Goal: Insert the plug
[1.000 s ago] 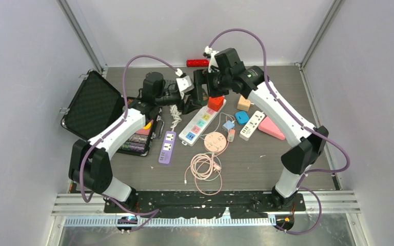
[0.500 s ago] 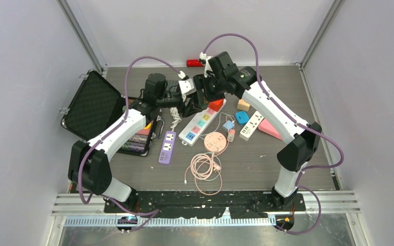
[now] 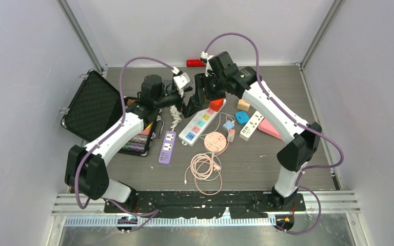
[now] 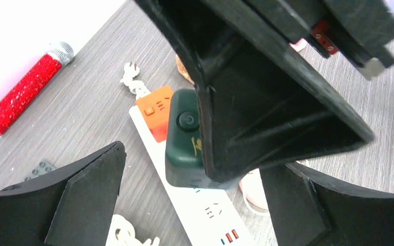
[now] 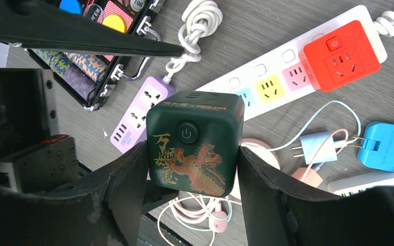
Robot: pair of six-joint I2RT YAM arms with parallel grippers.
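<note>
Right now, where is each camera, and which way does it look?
Top camera: high behind the arm bases, looking down at the grey wood-grain table; both arms show.
Left wrist camera: on the left arm, looking down past the open left gripper; its two black fingers show.
Right wrist camera: on the right arm, looking down; the right gripper clamps a dark green cube socket with a gold dragon.
Shared: both wrist views show that cube and the white power strip.

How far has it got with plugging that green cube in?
Done: the green cube is off the table, clamped in the right gripper. In hand: it hangs over the white power strip, with the left gripper open beside it. Left: lowering it and pressing it into a socket; it doesn't look seated yet.
</note>
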